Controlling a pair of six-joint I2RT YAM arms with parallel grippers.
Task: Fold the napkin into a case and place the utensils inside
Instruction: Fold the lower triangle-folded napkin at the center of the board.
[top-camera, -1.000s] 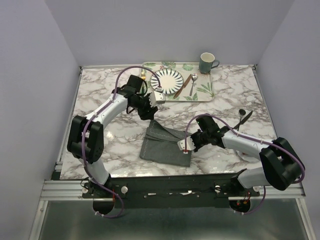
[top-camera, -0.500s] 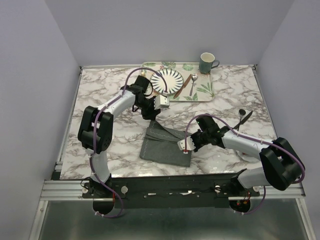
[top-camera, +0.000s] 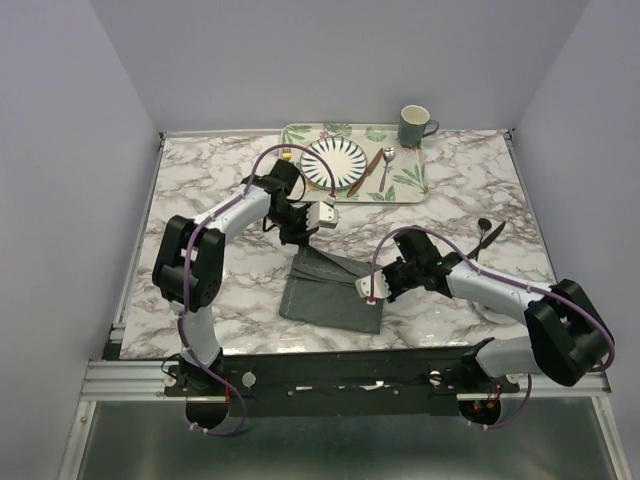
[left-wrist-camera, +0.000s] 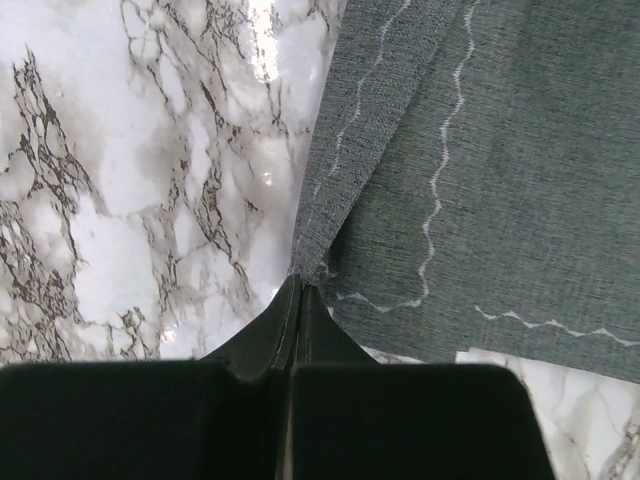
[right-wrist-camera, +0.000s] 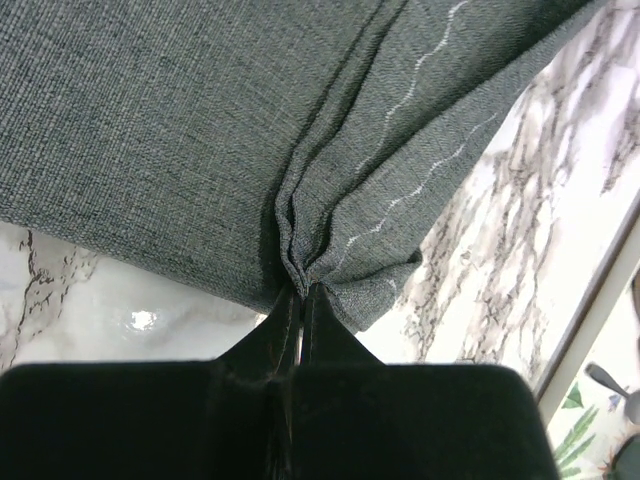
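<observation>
Cloth first: the dark grey square napkin with a pale wavy stitched border (top-camera: 328, 288) lies partly folded on the marble tabletop (top-camera: 200, 200), close to the middle of the near edge, its layers overlapping. The left end effector (top-camera: 304, 238) is closed tight on the napkin's far corner, where the left wrist view shows two stitched edges meeting at the fingertips. The right end effector (top-camera: 371, 292) is likewise clamped on the right edge toward the far right corner, the fabric bunched into pleats at the pinch. Gripping these two spots likely lets the arms hold the layers taut and aligned while a fold is drawn over. By my judgement the case is only part formed. The brownish knife (top-camera: 364, 172) and silver spoon (top-camera: 386, 168) lie side by side on the leaf-patterned tray (top-camera: 410, 186) at the far edge, just beside the striped round plate (top-camera: 335, 162). They are well apart from the cloth, out of the way until a pouch exists. The fork is probably hidden behind the left arm; I cannot make it out.
</observation>
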